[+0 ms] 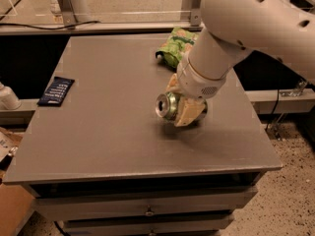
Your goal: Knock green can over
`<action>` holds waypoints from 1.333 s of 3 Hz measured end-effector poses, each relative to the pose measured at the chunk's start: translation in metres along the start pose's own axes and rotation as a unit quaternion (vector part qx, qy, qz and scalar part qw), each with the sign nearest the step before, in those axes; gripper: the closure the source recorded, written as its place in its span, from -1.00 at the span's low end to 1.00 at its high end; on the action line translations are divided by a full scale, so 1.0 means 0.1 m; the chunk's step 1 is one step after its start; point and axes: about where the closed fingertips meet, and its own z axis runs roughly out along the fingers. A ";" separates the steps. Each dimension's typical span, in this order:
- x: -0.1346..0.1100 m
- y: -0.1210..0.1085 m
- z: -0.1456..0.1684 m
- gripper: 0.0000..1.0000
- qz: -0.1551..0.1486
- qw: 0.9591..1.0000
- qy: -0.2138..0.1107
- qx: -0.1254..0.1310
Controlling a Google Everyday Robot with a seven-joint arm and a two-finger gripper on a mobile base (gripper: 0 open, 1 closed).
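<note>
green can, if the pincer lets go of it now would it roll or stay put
The green can is on its side between the pincer's open fingers, on the middle of the table, with its silver top facing left. With its round body it would probably roll on the flat top. Its shiny metal may also be slippery.

Single camera, set high off the near edge of the table (pixel 98 132), facing steeply down and across it. Medium range; the full tabletop is in frame. The gripper (pixel 179 108) sits right of centre, its fingers (pixel 191 114) open at the green can (pixel 166 105), which lies left of them.
</note>
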 end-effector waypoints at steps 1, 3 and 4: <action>-0.02 0.01 0.01 -1.00 -0.001 1.000 -0.001 0.000; 0.05 0.00 -0.03 -1.00 0.039 0.998 -0.039 0.000; 0.34 -0.05 -0.21 -1.00 0.117 0.988 -0.103 0.018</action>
